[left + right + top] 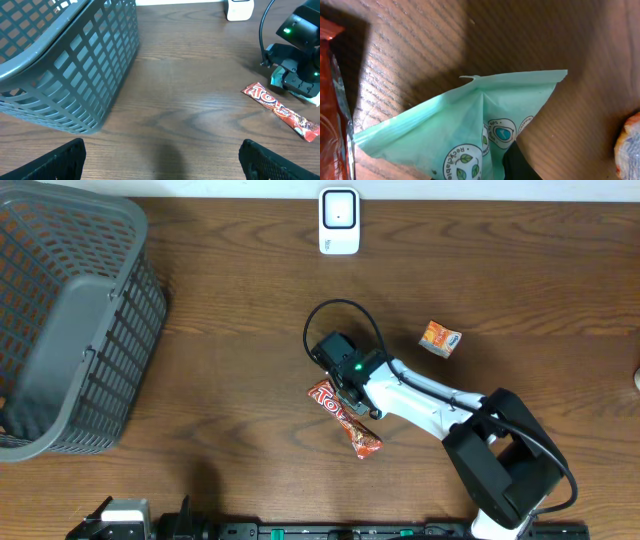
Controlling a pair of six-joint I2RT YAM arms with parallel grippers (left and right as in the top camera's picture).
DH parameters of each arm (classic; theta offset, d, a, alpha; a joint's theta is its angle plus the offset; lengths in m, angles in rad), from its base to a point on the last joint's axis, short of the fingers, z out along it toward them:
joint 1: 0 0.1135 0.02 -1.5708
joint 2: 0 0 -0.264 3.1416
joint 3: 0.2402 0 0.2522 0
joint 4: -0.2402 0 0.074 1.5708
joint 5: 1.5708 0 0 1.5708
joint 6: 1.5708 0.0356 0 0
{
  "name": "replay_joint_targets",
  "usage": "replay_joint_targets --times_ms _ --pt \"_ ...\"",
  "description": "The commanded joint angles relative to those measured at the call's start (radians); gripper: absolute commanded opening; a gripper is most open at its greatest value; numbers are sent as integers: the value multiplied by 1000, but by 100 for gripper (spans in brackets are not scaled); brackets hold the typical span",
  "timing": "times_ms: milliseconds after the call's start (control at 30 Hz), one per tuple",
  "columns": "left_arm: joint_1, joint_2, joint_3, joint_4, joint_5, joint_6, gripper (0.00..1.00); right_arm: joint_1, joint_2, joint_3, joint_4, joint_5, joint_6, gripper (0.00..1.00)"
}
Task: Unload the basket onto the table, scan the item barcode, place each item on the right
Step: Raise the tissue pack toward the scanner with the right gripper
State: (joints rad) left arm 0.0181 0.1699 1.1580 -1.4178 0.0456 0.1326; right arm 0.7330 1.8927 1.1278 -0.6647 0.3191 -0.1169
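Mint-green pouch (470, 130) sits on the wooden bench (230, 350), creased where the right pincer (348, 385) clamps it; the left pincer (160, 160) gapes idle. Lifting it to the white scanner (338, 220) is not yet done.

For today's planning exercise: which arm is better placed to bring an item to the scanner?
Probably right: the right gripper pinches the green pouch; the left gripper sits open by the basket, empty.
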Motion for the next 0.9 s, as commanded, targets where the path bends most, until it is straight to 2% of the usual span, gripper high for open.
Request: replay_joint_targets --times_ms 0,200,400,633,867 --pt "5 -5 3 -2 -12 13 98 -31 77 43 -107 -275 10 1" --pt "5 -5 3 -2 -12 13 98 -135 76 266 -377 -714 -112 1" --pt "5 -5 3 -2 -12 13 98 -314 77 302 -459 -1102 -261 1" --pt "5 -5 3 -2 -12 13 98 -482 77 295 -494 -1316 -392 1" --pt "5 -5 3 -2 -12 13 98 -502 79 295 -500 -1382 -449 1"
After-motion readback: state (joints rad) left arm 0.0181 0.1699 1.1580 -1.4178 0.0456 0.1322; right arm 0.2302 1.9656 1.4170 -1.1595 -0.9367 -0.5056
